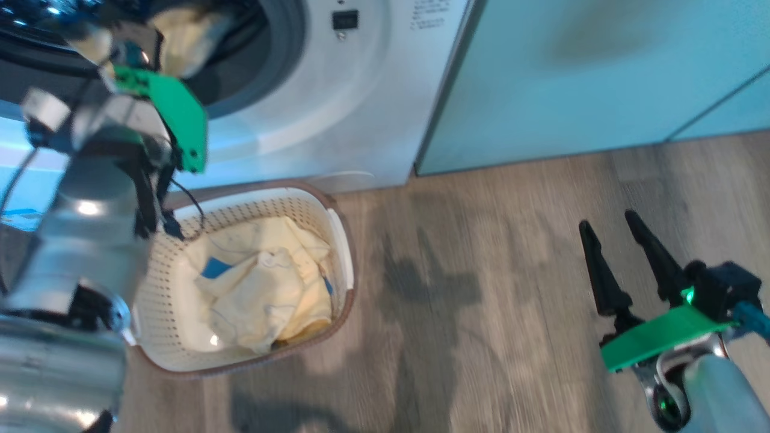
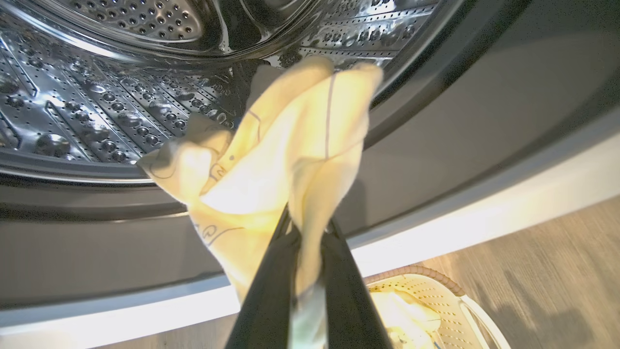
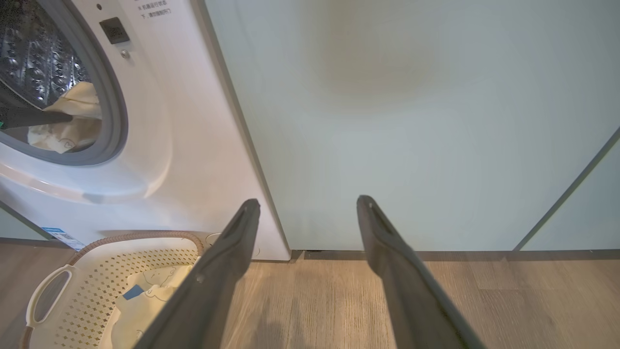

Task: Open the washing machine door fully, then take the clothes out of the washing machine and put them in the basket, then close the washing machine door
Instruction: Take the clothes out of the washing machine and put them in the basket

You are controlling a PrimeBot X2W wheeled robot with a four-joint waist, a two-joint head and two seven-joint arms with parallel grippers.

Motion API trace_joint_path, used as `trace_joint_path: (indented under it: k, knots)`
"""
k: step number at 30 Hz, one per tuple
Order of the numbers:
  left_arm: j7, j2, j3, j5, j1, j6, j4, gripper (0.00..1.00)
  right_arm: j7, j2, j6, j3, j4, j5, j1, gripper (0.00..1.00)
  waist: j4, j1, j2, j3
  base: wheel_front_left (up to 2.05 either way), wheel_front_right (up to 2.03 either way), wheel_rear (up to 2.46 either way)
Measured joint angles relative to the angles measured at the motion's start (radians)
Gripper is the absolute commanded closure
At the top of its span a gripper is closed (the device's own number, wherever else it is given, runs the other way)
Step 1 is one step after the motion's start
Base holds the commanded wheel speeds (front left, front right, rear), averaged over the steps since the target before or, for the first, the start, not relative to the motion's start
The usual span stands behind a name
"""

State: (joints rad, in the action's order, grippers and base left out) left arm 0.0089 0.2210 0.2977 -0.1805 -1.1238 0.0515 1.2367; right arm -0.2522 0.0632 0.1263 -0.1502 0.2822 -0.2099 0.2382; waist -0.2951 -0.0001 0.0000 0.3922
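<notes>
Left pincer (image 2: 308,226) pinches clothes (image 2: 290,145); washing machine (image 3: 193,145) print (image 3: 155,8) too blurred to read.

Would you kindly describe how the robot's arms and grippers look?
The left gripper and right gripper each have two long, dark, tapering fingers. A green plate sits behind each. The forearms are silver; a black cable loops by the left wrist.

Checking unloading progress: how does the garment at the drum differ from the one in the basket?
The held garment hangs pinched in the left gripper at the washing machine mouth; the loose garment lies crumpled in the basket. The loose garment shows a blue patch; the held garment shows a bluish one too. Both are pale yellow with line drawings.
</notes>
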Motion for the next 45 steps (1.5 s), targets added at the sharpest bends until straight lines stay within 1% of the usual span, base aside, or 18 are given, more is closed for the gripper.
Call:
trace_joint_path:
  k: [4, 8, 11, 14, 17, 20, 25, 30, 37, 45]
  knots:
    - [-0.042, -0.024, -0.008, -0.037, 0.066, 0.022, -0.017, 1.00, 0.000, 0.010, 0.000, 0.003, 0.006, 0.000, -0.035, 0.00, 0.029, 0.0000, 0.0000, -0.048, 0.00, 0.00, 0.00]
    - [-0.063, -0.058, -0.009, -0.071, 0.136, 0.043, -0.039, 1.00, 0.000, 0.028, 0.000, 0.010, 0.009, 0.000, -0.067, 0.00, 0.062, 0.0000, 0.0000, -0.094, 0.00, 0.00, 0.00]
    - [-0.072, -0.076, -0.008, -0.087, 0.191, 0.052, -0.061, 1.00, 0.000, 0.030, 0.000, 0.012, 0.010, 0.000, -0.076, 0.00, 0.090, -0.0001, 0.0000, -0.120, 0.00, 0.00, 0.00]
    - [-0.066, -0.093, -0.006, -0.106, 0.248, 0.061, -0.076, 1.00, 0.000, 0.033, 0.000, 0.012, 0.009, 0.000, -0.082, 0.00, 0.117, 0.0000, 0.0000, -0.139, 0.00, 0.00, 0.00]
    - [-0.037, -0.108, 0.000, -0.124, 0.310, 0.070, -0.092, 1.00, 0.000, 0.037, 0.000, 0.011, 0.009, 0.000, -0.092, 0.00, 0.138, 0.0000, 0.0000, -0.147, 0.00, 0.00, 0.00]
    - [-0.007, -0.110, 0.003, -0.144, 0.366, 0.072, -0.099, 1.00, 0.000, 0.042, 0.000, 0.006, 0.002, 0.000, -0.090, 0.00, 0.147, 0.0000, 0.0000, -0.136, 0.00, 0.00, 0.00]
    - [0.037, -0.111, 0.002, -0.183, 0.418, 0.078, -0.100, 1.00, 0.000, 0.052, 0.000, -0.012, 0.000, 0.000, -0.087, 0.00, 0.146, 0.0001, 0.0000, -0.099, 0.00, 0.00, 0.00]
    - [0.074, -0.117, 0.001, -0.212, 0.427, 0.078, -0.074, 1.00, 0.000, 0.056, 0.000, -0.015, -0.001, 0.000, -0.061, 0.00, 0.134, 0.0002, 0.0000, -0.050, 0.00, 0.00, 0.00]
    - [0.142, -0.133, 0.012, -0.248, 0.433, 0.078, -0.016, 1.00, 0.000, 0.056, 0.000, -0.017, -0.007, 0.000, -0.016, 0.00, 0.102, 0.0002, 0.0000, 0.020, 0.00, 0.00, 0.00]
    - [0.250, -0.128, 0.031, -0.306, 0.434, 0.078, 0.033, 1.00, 0.000, 0.055, 0.000, -0.024, -0.012, 0.000, 0.030, 0.00, 0.057, 0.0002, 0.0000, 0.103, 0.00, 0.00, 0.00]
